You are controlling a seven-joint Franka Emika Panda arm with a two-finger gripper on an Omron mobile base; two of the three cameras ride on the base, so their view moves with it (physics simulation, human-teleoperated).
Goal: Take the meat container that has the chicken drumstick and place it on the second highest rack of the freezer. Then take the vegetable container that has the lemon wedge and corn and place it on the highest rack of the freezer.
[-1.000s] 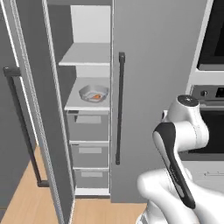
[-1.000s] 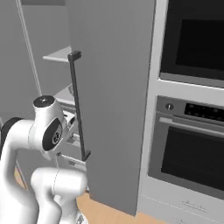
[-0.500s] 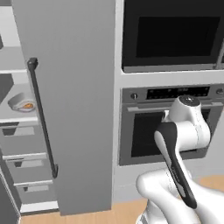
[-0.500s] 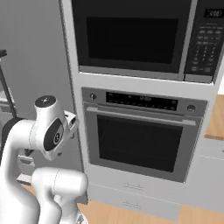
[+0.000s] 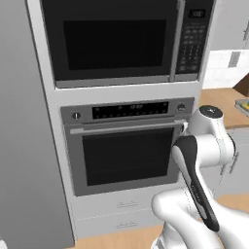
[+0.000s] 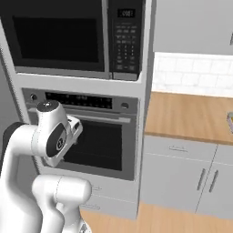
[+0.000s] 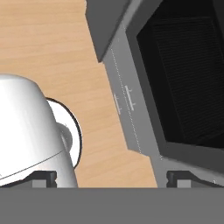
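Note:
The vegetable container (image 5: 243,105) is a grey tray cut off by the right edge of the left base view, resting on the wooden counter (image 6: 191,116), with a bit of yellow and green inside. A grey sliver of it also shows at the counter's far right (image 6: 230,122). My arm is folded up in front of the wall oven (image 5: 126,153). In the hand view my gripper (image 7: 113,178) stands open with nothing between its fingertips (image 7: 44,177), looking down at the wooden floor (image 7: 52,48) beside the oven's lower drawers (image 7: 127,105). The meat container, chicken drumstick and freezer racks are out of view.
A microwave (image 5: 116,41) sits above the oven. A tall grey panel (image 5: 24,146) fills the left side of the left base view. Grey base cabinets (image 6: 182,177) stand under the counter, with a white tiled wall (image 6: 195,79) behind it.
The whole picture has swept right: the base has turned from the open freezer with the tub on its shelf to the oven stack and the counter. My gripper stays open.

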